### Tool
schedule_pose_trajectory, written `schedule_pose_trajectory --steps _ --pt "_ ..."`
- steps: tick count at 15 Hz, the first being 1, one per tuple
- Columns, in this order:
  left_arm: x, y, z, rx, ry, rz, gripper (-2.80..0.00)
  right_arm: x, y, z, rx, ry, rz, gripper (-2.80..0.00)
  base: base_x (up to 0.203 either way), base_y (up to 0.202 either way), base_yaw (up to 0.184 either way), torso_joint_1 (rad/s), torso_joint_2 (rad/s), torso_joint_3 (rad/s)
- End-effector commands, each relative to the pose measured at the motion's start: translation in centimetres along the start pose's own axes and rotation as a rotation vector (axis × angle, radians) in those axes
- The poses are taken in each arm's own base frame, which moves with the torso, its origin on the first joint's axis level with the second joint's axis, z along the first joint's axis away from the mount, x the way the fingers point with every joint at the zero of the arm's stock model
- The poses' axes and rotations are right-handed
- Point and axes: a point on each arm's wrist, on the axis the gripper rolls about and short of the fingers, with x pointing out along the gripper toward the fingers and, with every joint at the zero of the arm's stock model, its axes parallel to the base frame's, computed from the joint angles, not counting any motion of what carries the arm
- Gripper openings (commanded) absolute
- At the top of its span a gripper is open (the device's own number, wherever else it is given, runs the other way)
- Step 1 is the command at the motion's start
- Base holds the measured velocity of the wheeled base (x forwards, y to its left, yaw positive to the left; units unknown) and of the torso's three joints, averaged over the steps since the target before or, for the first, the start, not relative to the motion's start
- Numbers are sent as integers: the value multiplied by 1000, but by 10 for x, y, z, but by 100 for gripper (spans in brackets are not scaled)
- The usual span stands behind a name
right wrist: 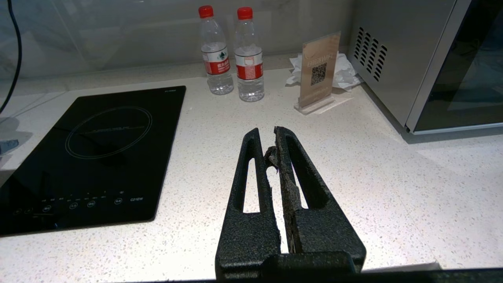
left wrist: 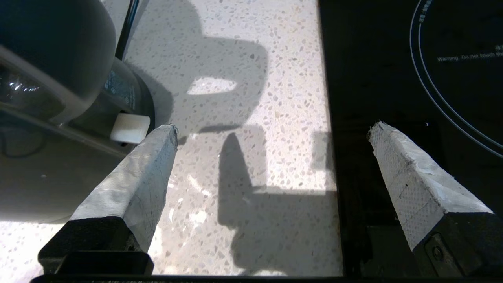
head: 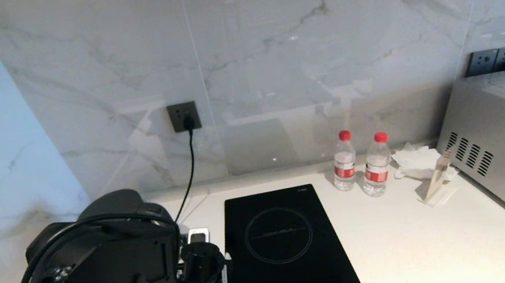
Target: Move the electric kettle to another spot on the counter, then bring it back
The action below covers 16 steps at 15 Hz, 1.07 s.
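left wrist view: left gripper (left wrist: 271, 129) spread wide over the counter (left wrist: 243, 165), holding nothing; one fingertip (left wrist: 157, 145) sits just beside the foot of the electric kettle (left wrist: 51, 51), the other over the edge of the black hob (left wrist: 393, 59). head view: left arm low at the robot's left beside the hob (head: 284, 248), hiding most of the kettle; a cord (head: 189, 172) runs up to the wall socket (head: 184, 117). right wrist view: right gripper (right wrist: 268, 135) pressed together, empty, above bare counter (right wrist: 373, 177) near two water bottles (right wrist: 232, 51) and the microwave (right wrist: 424, 59).
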Motion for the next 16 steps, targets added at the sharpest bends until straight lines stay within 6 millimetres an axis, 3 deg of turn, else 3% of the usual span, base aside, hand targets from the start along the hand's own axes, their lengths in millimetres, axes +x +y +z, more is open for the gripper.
schedule_pose_trajectory --steps 1,9,16 --pt "-6 1 6 -16 -19 -2 0 0 0 0 0 0 0 -280 0 0 0 0 0 0" --pt "-18 -3 -2 11 -66 -35 0 0 0 0 0 0 0 -280 0 0 0 0 0 0" --pt "-17 -2 -1 6 -71 -31 0 0 0 0 0 0 0 -280 0 0 0 1 4 -144"
